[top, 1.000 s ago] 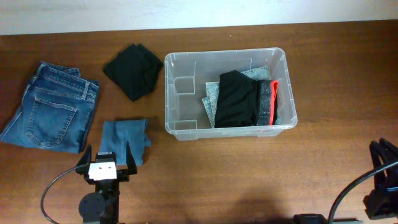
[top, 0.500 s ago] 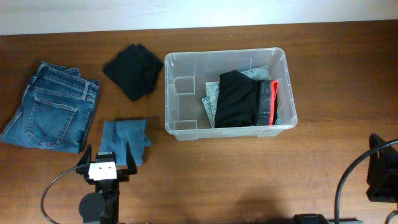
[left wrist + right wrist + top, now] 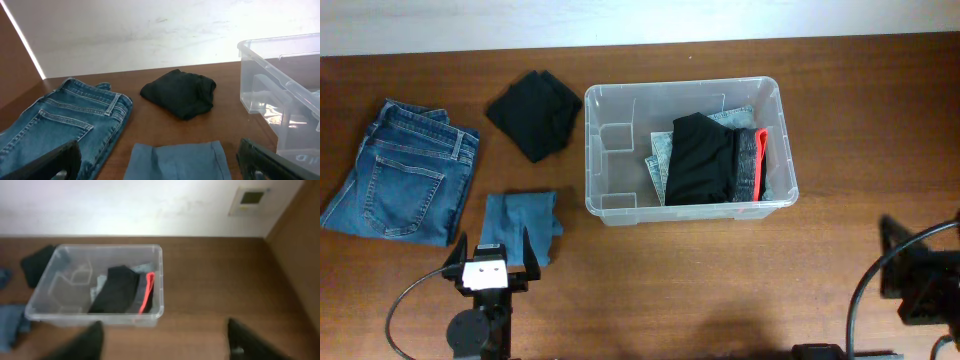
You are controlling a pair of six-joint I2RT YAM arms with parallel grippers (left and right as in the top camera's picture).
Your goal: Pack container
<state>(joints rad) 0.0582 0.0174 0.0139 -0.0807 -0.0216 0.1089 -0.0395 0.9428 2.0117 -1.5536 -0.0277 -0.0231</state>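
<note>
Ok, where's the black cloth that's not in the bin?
In the overhead view the black cloth lies just left of the container, near its far corner, with the jeans further left and a blue cloth below it.

We get soft, even light across the bench [image 3: 860,110], with only a faint shadow beside the container [image 3: 589,150] on its near side. Left of the container, the black cloth [image 3: 180,92] reads sharp in the left wrist view; the right wrist view is blurred throughout.
</note>
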